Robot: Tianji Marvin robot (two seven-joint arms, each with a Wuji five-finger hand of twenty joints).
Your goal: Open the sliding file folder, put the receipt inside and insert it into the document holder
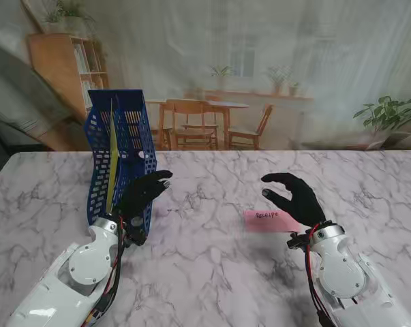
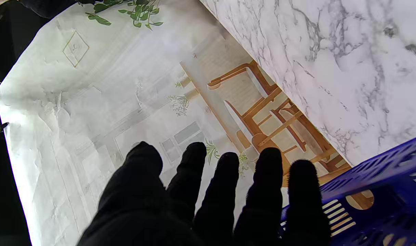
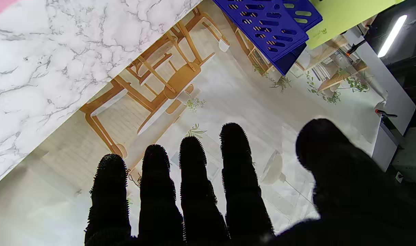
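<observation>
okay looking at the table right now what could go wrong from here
The pink receipt lies flat on the marble table, partly under the open right hand; thick gloved fingers may slide it rather than lift it. The left hand, open beside the upright blue document holder, could tip it.

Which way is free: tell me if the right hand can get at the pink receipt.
Probably yes: the right hand is open, right beside the receipt, which lies flat on the table with nothing on it or between them.
</observation>
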